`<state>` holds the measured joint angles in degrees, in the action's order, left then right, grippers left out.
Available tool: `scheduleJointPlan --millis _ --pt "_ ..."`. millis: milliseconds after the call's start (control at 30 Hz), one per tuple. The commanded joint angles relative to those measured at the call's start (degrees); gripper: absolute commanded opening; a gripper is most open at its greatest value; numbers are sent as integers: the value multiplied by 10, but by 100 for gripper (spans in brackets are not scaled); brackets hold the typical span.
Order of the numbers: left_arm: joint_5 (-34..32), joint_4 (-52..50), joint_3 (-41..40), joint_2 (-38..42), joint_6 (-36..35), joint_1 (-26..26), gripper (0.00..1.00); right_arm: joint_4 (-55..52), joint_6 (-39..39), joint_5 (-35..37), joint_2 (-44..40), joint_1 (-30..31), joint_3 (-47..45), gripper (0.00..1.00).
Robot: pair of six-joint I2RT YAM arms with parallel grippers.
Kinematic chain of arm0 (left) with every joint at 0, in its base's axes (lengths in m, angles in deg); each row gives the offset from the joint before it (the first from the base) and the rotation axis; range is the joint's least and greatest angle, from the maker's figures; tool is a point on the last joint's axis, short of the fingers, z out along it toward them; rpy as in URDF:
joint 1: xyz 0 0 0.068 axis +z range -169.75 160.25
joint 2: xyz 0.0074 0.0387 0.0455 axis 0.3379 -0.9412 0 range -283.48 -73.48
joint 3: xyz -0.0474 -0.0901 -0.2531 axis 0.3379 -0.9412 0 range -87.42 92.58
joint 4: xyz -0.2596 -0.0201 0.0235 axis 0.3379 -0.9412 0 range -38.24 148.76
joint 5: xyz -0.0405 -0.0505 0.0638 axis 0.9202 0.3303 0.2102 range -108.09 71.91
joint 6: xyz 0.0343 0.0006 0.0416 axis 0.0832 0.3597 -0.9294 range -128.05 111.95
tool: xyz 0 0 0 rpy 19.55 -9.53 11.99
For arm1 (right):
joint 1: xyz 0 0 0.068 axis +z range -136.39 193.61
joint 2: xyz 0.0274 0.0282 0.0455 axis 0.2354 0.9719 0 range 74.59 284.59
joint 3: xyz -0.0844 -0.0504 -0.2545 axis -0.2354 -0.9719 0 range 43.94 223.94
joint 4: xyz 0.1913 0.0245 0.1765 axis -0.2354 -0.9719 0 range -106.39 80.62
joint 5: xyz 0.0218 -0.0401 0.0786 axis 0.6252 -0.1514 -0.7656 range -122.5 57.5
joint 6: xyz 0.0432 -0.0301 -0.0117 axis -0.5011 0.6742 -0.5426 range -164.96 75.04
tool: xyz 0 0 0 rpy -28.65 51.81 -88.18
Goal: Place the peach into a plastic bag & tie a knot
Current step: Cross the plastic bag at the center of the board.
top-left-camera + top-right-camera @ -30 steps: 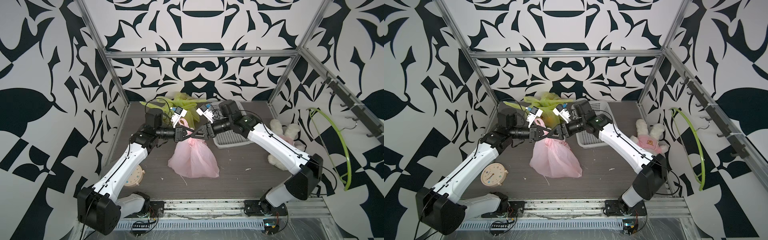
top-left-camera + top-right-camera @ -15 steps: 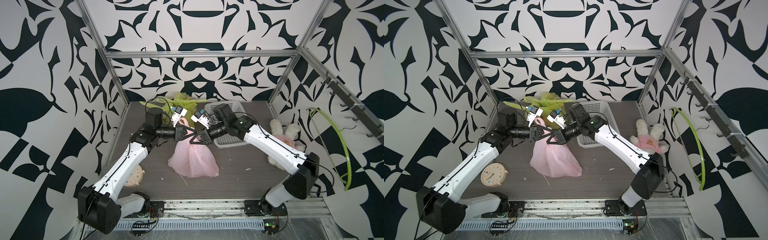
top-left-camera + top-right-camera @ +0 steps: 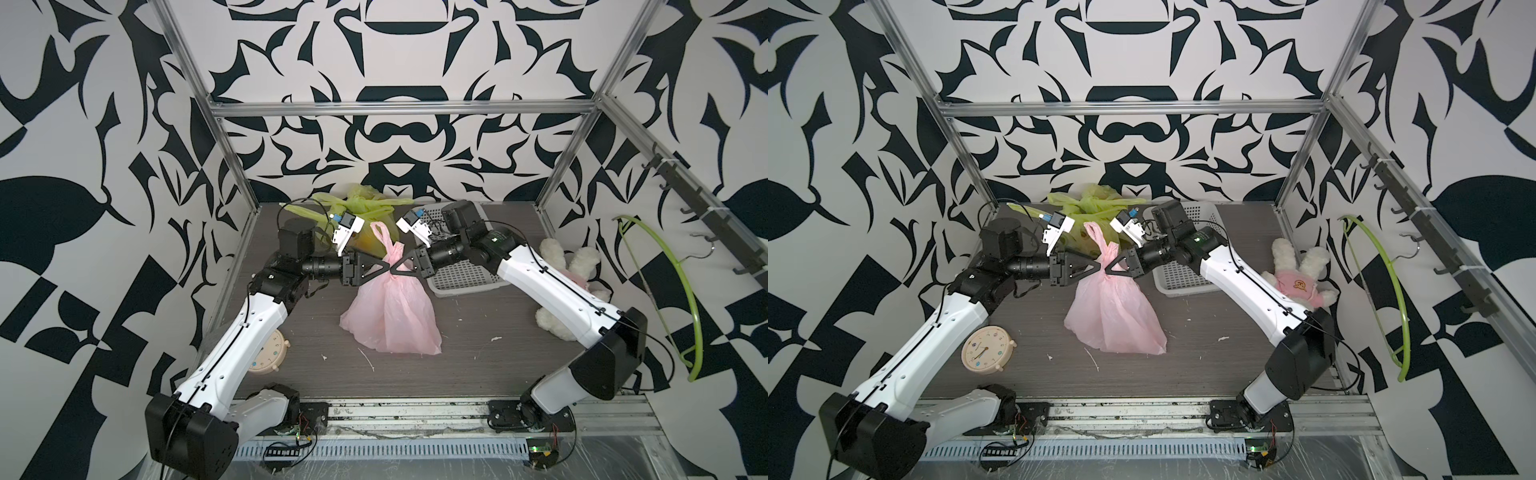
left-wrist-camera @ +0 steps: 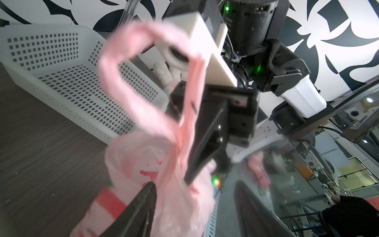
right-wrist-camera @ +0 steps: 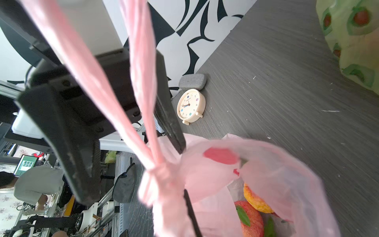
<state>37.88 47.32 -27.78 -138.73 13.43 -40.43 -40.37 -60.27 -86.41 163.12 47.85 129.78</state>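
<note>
The pink plastic bag (image 3: 395,316) stands mid-table in both top views, its neck twisted and its handle loops (image 3: 384,237) sticking up. The peach (image 5: 251,217) shows inside it in the right wrist view, red-orange with a green leaf. My right gripper (image 3: 395,269) comes in from the right and is shut on the bag's neck (image 5: 155,170); its dark finger (image 5: 190,209) is pressed into the pink film. My left gripper (image 3: 383,266) faces it from the left, open, its fingers (image 4: 143,205) straddling the bag (image 4: 174,205) just below the neck.
A white perforated basket (image 3: 461,278) sits behind the right arm. A green patterned bag (image 3: 365,208) lies at the back wall. The plush rabbit (image 3: 569,270) is at the right, a cream alarm clock (image 3: 268,351) under the left arm, a green hoop (image 3: 685,291) on the right wall.
My right gripper has moved in to the bag's neck and shut on it. My left gripper, shut on the neck before, has opened.
</note>
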Motion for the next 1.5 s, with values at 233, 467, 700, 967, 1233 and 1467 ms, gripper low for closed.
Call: scheduleJointPlan --millis 233,467,700,967,1233,1467 --pt "-2 7 -41 -11 0 2 60 74 -44 -85 -21 -9 11 0" --pt "7 19 -27 -18 3 2 0 28 -14 -51 -19 -9 17 0" --pt "-31 -7 -12 27 -11 1 0 -16 11 -3 -19 -14 8 6" --pt "-40 -20 -8 41 -11 1 0 -22 11 5 -25 -19 2 7" --pt "-49 -31 -7 53 -13 2 0 -25 10 4 -31 -19 1 15" --pt "-43 -31 -7 53 -9 2 0 -23 8 8 -38 -19 -7 1"
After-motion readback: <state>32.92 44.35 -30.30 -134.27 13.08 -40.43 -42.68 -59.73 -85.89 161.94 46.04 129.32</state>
